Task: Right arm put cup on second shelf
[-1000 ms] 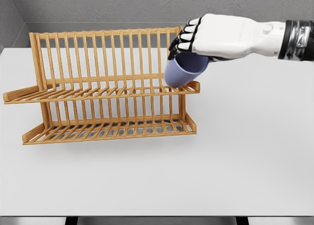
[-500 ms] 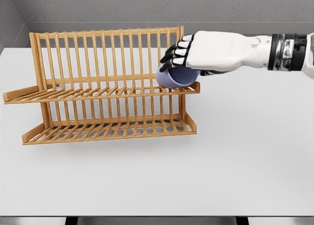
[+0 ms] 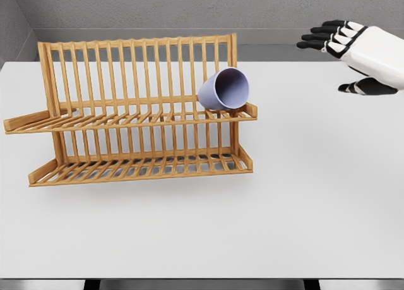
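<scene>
A lavender cup (image 3: 223, 89) lies tilted on its side at the right end of the upper shelf (image 3: 126, 121) of the wooden dish rack (image 3: 136, 110), its open mouth facing right and toward me, leaning against the back slats. My right hand (image 3: 338, 59) hovers at the upper right, well clear of the rack, with its black-tipped fingers (image 3: 320, 36) spread and nothing in it. The left arm does not show.
The rack's lower shelf (image 3: 142, 169) holds nothing. The white table (image 3: 284, 208) stretches wide in front of and to the right of the rack. A grey wall runs behind the table's far edge.
My right hand let go of the cup and drew back to the right and upward. The cup now rests by itself on the upper shelf, tipped with its mouth turned outward.
</scene>
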{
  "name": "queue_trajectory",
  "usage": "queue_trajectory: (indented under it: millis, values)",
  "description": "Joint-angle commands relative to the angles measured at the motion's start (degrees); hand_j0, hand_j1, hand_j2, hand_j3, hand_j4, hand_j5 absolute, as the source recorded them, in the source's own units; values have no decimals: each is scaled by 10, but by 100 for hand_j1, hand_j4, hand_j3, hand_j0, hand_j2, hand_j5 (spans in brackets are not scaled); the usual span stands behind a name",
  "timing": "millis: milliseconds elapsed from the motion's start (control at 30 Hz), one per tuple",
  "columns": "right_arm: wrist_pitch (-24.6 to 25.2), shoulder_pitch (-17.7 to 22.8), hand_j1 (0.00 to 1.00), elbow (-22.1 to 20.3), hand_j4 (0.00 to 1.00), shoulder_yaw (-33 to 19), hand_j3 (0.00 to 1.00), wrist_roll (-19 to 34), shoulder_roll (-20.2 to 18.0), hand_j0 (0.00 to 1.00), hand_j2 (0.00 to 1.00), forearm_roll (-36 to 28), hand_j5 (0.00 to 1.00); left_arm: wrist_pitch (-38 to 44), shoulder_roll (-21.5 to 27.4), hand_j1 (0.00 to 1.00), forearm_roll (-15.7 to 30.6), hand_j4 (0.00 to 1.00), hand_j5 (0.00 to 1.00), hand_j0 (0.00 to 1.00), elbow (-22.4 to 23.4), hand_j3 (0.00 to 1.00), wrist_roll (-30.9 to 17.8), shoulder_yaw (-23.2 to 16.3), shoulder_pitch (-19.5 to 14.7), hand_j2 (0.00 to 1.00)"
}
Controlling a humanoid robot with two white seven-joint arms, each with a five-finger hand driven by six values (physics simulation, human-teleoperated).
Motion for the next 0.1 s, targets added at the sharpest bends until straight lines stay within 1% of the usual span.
queue_trajectory:
  millis: [0,67]
  values:
    - [-1,4,100,0,100,-45,100,-1,18,100,100,-4,100,0,0,100,0,100,100,100,0,100,0,0,0,100]
    - [-1,26,100,0,100,-42,100,-1,21,100,100,-4,100,0,0,100,0,100,100,100,-1,100,0,1,-1,100]
